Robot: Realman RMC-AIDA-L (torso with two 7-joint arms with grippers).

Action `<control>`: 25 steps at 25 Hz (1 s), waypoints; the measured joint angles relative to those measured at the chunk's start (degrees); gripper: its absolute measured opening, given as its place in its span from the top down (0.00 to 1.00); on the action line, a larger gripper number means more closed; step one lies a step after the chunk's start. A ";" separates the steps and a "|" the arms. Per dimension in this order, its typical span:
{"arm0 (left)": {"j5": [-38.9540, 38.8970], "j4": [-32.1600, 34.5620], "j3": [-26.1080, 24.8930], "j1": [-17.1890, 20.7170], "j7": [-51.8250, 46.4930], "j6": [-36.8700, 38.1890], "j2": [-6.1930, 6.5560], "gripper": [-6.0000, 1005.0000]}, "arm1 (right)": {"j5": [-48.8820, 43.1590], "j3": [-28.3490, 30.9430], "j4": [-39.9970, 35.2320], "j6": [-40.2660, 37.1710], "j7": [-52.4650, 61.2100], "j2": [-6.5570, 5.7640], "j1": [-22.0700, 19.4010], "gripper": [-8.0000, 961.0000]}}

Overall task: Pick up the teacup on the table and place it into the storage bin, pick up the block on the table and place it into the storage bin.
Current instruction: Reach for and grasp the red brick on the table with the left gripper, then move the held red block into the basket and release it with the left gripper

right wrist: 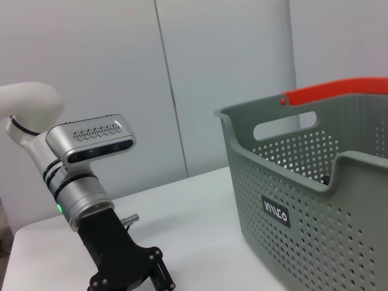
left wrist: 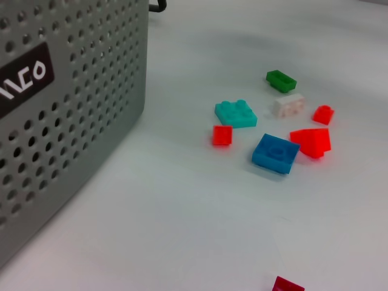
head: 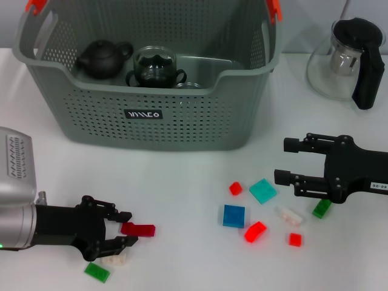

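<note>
Reaching in from the lower left of the head view, the left gripper (head: 124,229) sits low over the white table (head: 182,182), its black fingers parted, with a dark red flat rectangular block (head: 138,230) lying between the fingertips; I cannot tell whether they touch it. Just below that gripper lie a small white block (head: 115,260) and a green flat block (head: 97,272).

At the right edge of the head view, the right gripper (head: 284,162) hangs with its two black fingers spread wide, holding nothing. Just below and beside it lies a scatter of blocks: a small red square block (head: 236,188), a teal studded plate block (head: 262,191), a blue square block (head: 234,216), a red curved block (head: 255,231), a white studded block (head: 289,214), a tiny red block (head: 295,239) and a green block (head: 322,208) partly under the right gripper.

Filling the upper centre of the head view is the large grey perforated plastic storage bin (head: 151,130), with orange clips at its rim and a black logo label on its front wall. Inside it rest a dark clay teapot (head: 103,58) and a dark glass teacup (head: 154,66), side by side.

A clear glass pitcher with a black handle and lid (head: 345,57) stands at the upper right, well apart from the bin.

In the right wrist view, the bin shows at right and the left arm's silver wrist at lower left.
</note>
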 joint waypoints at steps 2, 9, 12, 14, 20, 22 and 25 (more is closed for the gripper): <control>0.02 -0.03 0.04 -0.03 0.03 -0.03 0.00 0.55 | 0.00 0.01 0.00 0.00 0.00 0.00 0.00 0.23; 0.03 0.06 0.07 -0.14 0.00 -0.45 0.00 0.55 | 0.00 0.09 0.00 -0.01 0.00 0.00 -0.09 0.23; 0.10 0.20 0.07 -0.28 -1.03 -0.40 0.03 0.56 | 0.00 0.09 0.00 -0.03 0.00 0.00 -0.09 0.23; 0.44 0.29 0.07 -0.48 -1.72 -0.40 0.08 0.56 | 0.00 0.08 0.00 -0.04 0.00 0.00 -0.07 0.23; 0.74 1.37 0.68 -0.53 -2.66 0.46 0.13 0.79 | 0.00 0.10 0.00 -0.54 0.00 0.00 -0.02 0.23; 0.73 2.20 0.52 -0.51 -3.59 1.60 0.14 0.79 | 0.00 0.10 0.00 -0.62 0.00 0.00 -0.01 0.23; 0.42 3.61 0.13 -0.53 -5.08 3.65 0.32 0.80 | 0.00 0.10 0.00 -0.69 0.00 -0.04 0.01 0.23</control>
